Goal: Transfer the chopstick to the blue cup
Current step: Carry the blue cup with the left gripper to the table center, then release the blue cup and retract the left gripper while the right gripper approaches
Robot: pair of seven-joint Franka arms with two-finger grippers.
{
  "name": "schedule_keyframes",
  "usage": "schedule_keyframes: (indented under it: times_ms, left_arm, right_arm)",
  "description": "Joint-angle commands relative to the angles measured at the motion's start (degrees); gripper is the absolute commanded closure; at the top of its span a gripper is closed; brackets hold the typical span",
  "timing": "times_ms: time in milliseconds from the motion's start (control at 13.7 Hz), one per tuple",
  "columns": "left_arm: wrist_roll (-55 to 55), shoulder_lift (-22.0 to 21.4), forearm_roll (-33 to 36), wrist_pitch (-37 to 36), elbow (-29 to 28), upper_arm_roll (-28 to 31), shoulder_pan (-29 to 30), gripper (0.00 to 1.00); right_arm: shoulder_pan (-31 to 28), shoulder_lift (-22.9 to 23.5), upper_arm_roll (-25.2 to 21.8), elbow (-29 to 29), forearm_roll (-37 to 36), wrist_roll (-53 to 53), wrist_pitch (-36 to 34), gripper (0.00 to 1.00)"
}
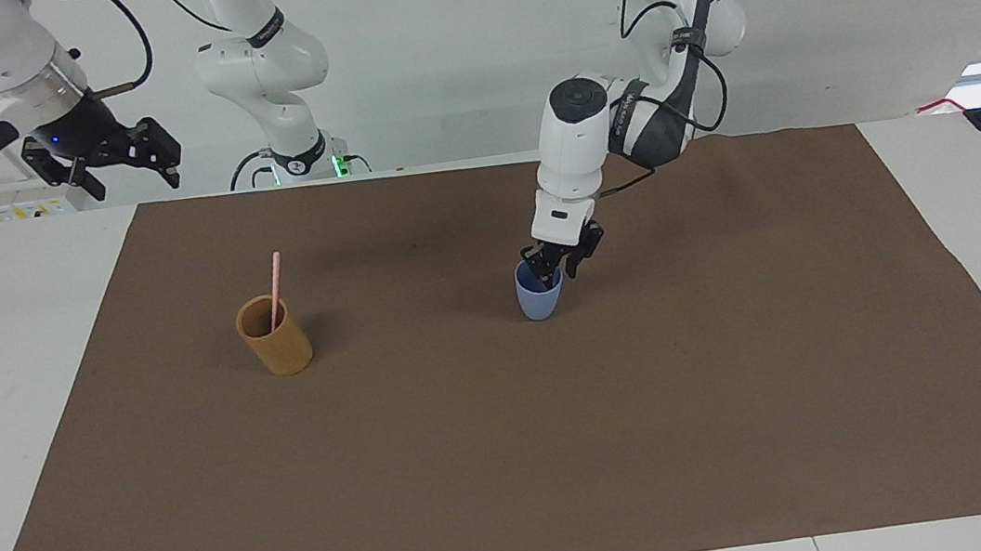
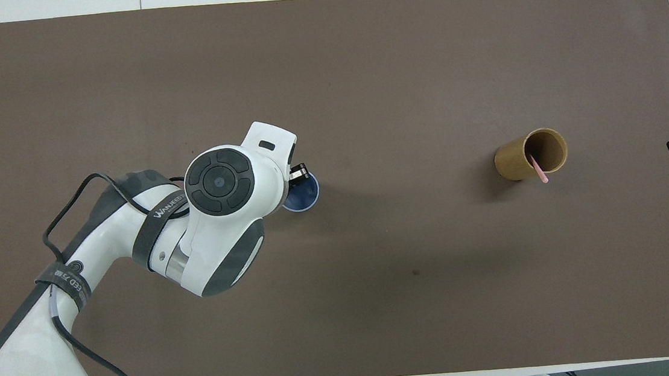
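**A:** So where is the chopstick (image 1: 274,290) against the 2 grippers?

**B:** It stands in the wooden cup (image 1: 274,336), leaning on the rim, its upper part sticking out above it. That cup sits on the brown mat (image 1: 513,460), toward the right arm's end of the table, roughly midway between the mat's edge by the robots and the edge away from them. No gripper touches it.

**A:** And the right gripper (image 1: 122,157)?

**B:** Up in the air over the table's edge at the right arm's end, by the middle of the mat's short side. Its fingers are spread wide with nothing between them. That arm waits, well apart from the chopstick.

**A:** The left gripper (image 1: 560,262)?

**B:** It is down at the blue cup (image 1: 539,298), near the middle of the mat. The cup stands upright on its base. In the facing view 1 finger (image 1: 543,266) dips inside the mouth and the other hangs outside the wall, so the rim lies between them. The fingers are parted, and I cannot tell whether they press the wall or stand just clear of it.

**A:** From overhead?

**B:** The arm's wrist covers part of the cup; only the fingertips show at the rim.

**A:** Cup to cup?

**B:** Well apart, in a line along the table's length, bare mat between.
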Motion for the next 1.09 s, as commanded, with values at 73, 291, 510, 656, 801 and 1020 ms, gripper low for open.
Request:
schedule_keyframes:
  times_ms: [73, 291, 510, 656, 801, 1020]
  left_arm:
    - [0.3, -2.1, -0.3, -9.6, 6.5, 0.8, 0.9, 0.00]
    - [2.4, -3.0, 1.6, -22.0, 14.7, 1.1, 9.7, 0.00]
    - [23.2, -6.6, 2.3, -30.7, 18.3, 1.2, 21.4, 0.00]
    - [38.8, -9.2, 2.5, -36.4, 19.5, 1.2, 28.1, 0.00]
    - [46.2, -10.5, 2.7, -38.4, 19.2, 1.2, 32.0, 0.00]
    - [46.3, -10.5, 2.6, -38.1, 19.1, 1.2, 34.7, 0.00]
  right_arm:
    - [-0.1, -1.7, 0.3, -2.6, -0.2, 0.6, 0.2, 0.00]
    - [0.0, -2.2, 0.3, -3.8, -0.2, 0.2, 1.1, 0.00]
    - [0.8, -1.7, 0.2, -3.3, 4.2, 4.7, 3.6, 0.00]
    - [1.7, -2.3, 0.7, -8.1, 6.0, 11.6, 7.9, 0.00]
    - [2.6, -2.4, 0.6, -13.4, 8.4, 13.9, 12.1, 0.00]
    - [0.8, -1.9, 0.5, -22.5, 14.7, 19.0, 18.1, 0.00]
